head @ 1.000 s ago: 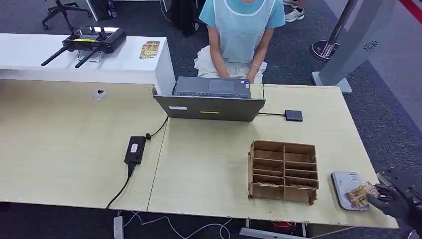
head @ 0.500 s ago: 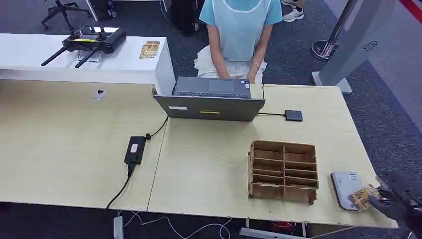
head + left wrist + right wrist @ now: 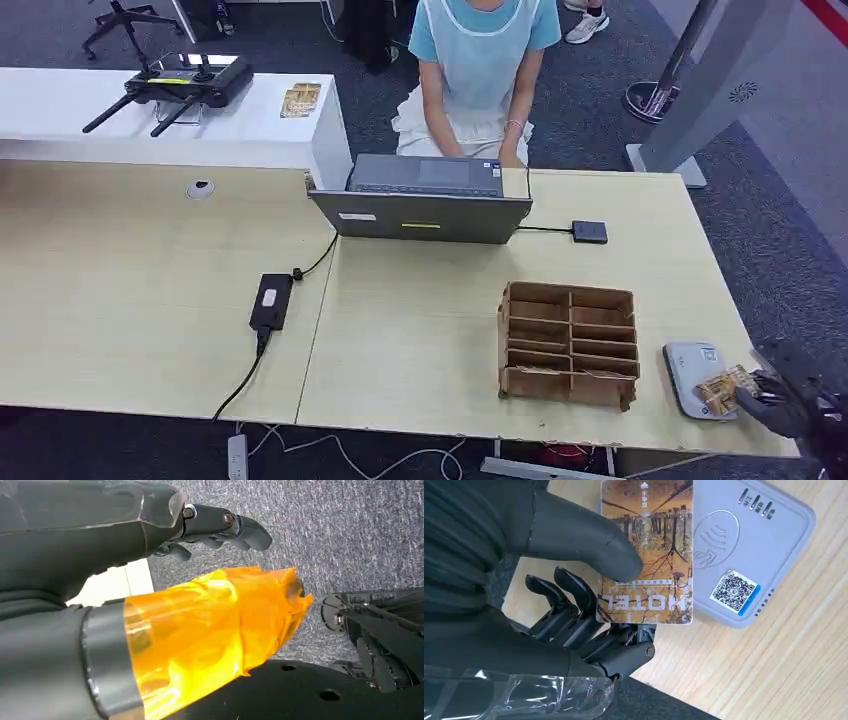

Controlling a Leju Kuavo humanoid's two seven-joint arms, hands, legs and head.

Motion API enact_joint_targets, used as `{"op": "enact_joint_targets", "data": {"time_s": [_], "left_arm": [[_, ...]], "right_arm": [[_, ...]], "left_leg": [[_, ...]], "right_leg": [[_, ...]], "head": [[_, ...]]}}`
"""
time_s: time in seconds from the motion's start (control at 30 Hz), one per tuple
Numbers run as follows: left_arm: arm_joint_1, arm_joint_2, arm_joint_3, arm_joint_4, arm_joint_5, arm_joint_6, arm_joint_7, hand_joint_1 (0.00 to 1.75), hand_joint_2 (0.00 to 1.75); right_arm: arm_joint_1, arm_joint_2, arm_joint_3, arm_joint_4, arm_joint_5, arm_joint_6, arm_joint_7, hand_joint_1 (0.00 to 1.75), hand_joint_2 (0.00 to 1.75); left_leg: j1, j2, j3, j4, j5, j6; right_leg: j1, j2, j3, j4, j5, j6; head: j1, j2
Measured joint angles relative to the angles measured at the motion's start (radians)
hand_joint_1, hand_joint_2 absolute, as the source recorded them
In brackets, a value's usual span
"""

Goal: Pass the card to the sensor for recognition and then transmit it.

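The hotel key card (image 3: 644, 555) sits pinched in my right hand (image 3: 574, 580), thumb on its face, fingers (image 3: 574, 615) beneath, overlapping the grey card reader (image 3: 744, 555) at the counter (image 3: 420, 330) corner. I should hold it flat over the contactless symbol. My left hand's (image 3: 215, 527) fingers curl around nothing.

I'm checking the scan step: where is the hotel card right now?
The hotel card is pinched in the right hand, over the near edge of the grey card reader. That is at the table's near right corner, right of the cardboard organiser.
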Motion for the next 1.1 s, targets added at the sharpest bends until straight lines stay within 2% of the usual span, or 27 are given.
{"op": "enact_joint_targets", "data": {"time_s": [0.43,0.67,0.97,1.1], "left_arm": [[0.000,0.000,0.000,0.000,0.009,0.000,-0.001,0.00,0.00],[0.000,0.002,0.000,0.000,0.015,0.000,-0.007,0.00,0.00],[0.001,0.004,0.000,0.000,0.016,0.000,-0.016,0.00,0.00],[-0.001,0.004,0.000,0.000,0.016,0.000,-0.018,0.00,0.00]], "right_arm": [[-0.006,0.003,-0.036,-0.003,-0.007,-0.001,-0.012,1.75,1.75],[-0.024,-0.016,-0.081,-0.065,-0.040,0.032,-0.024,1.75,1.75],[-0.086,-0.049,-0.093,-0.126,-0.056,0.045,-0.039,1.75,1.75],[-0.151,-0.059,-0.084,-0.144,-0.044,0.043,-0.040,1.75,1.75]], "left_leg": [[0.000,0.000,0.000,0.000,0.000,0.000],[0.000,0.000,0.000,0.000,0.000,0.000],[0.000,0.000,-0.001,0.000,0.000,0.000],[0.000,0.002,0.000,0.000,0.000,0.000]], "right_leg": [[0.000,0.000,0.000,0.000,0.000,0.000],[0.000,0.000,0.000,0.000,0.000,0.000],[0.000,0.000,0.000,0.000,0.000,0.000],[0.000,0.002,0.000,0.000,0.000,0.000]], "head": [[0.000,0.000],[0.000,0.000],[0.000,0.000],[0.000,0.000]]}}
